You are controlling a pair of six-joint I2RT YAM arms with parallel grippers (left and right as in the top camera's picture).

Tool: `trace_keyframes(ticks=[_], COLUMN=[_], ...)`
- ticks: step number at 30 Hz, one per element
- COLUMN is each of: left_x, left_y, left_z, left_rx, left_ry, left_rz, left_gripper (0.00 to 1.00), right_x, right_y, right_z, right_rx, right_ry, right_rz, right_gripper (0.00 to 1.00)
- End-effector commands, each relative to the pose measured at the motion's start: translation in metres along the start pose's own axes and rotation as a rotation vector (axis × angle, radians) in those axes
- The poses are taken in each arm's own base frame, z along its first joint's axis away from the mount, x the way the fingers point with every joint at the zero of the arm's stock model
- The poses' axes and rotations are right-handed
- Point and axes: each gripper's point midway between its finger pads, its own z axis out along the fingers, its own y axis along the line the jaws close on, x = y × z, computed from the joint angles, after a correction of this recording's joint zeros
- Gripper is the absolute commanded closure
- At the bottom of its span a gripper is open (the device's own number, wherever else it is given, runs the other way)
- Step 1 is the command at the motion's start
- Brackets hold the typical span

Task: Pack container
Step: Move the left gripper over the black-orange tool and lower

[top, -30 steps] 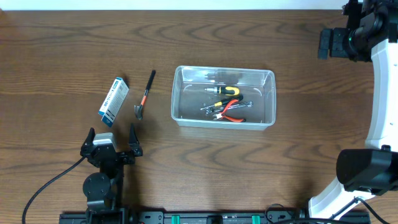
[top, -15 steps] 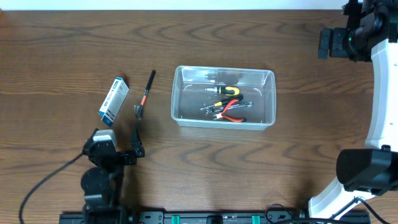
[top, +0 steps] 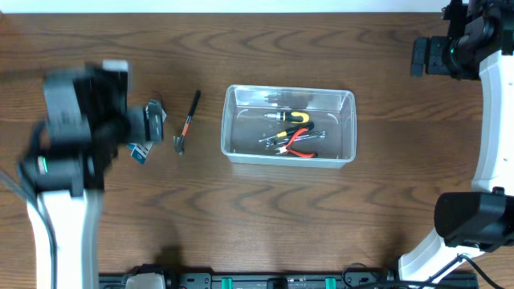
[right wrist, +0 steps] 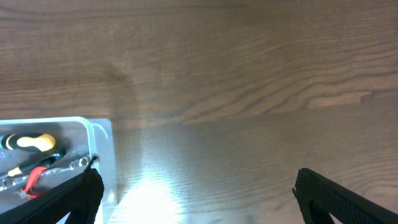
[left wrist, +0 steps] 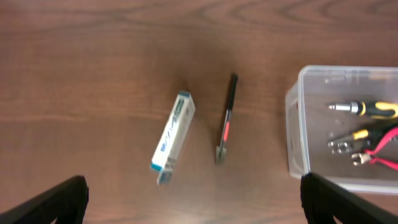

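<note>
The wooden table (top: 265, 217) carries the clear container (top: 247, 132), which sits near its middle. My left gripper (left wrist: 193, 183) hangs above the tabletop left of the container, fingers spread wide with nothing between them. My right gripper (right wrist: 199, 175) is off beyond the container's far right corner, also spread wide and empty. The blue-and-white box (left wrist: 173, 137) lies left of the container. A small hammer (left wrist: 226, 121) lies between them, touching neither. Inside the container lie a yellow-handled screwdriver (top: 294, 117) and red pliers (top: 302, 153).
</note>
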Motion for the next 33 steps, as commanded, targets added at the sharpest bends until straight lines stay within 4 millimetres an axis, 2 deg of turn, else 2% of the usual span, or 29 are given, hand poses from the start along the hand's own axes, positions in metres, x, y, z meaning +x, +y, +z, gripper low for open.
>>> trace_keyframes(ticks=[1, 4, 11, 15, 20, 23, 28, 33], left_x=[-0.035, -0.041, -0.035, -0.026, -0.009, 0.007, 0.033, 0.05], left_y=[0.0, 0.001, 0.001, -0.017, -0.022, -0.023, -0.023, -0.024], left_z=[0.003, 0.014, 0.036, 0.051, 0.074, 0.092, 0.12, 0.142], left_rx=[0.016, 0.017, 0.027, 0.143, 0.189, 0.206, 0.229, 0.243], left_ry=[-0.007, 0.007, 0.067, 0.115, 0.217, 0.301, 0.432, 0.519], left_rz=[0.047, 0.009, 0.012, 0.115, 0.118, 0.132, 0.116, 0.103], left_gripper=[0.02, 0.02, 0.02, 0.02, 0.0, 0.09, 0.16, 0.2], right_x=[-0.001, -0.001, -0.001, -0.001, -0.001, -0.001, -0.001, -0.001], right_y=[0.0, 0.0, 0.0, 0.0, 0.0, 0.0, 0.0, 0.0], right_z=[-0.004, -0.004, -0.004, -0.004, -0.004, -0.004, -0.004, -0.004], right_rx=[0.0, 0.0, 0.0, 0.0, 0.0, 0.0, 0.0, 0.0], right_ry=[-0.011, -0.011, -0.011, -0.011, -0.011, -0.011, -0.011, -0.011], right_rz=[0.018, 0.018, 0.018, 0.018, 0.018, 0.018, 0.018, 0.018], right_gripper=[0.01, 0.01, 0.01, 0.01, 0.01, 0.01, 0.01, 0.01])
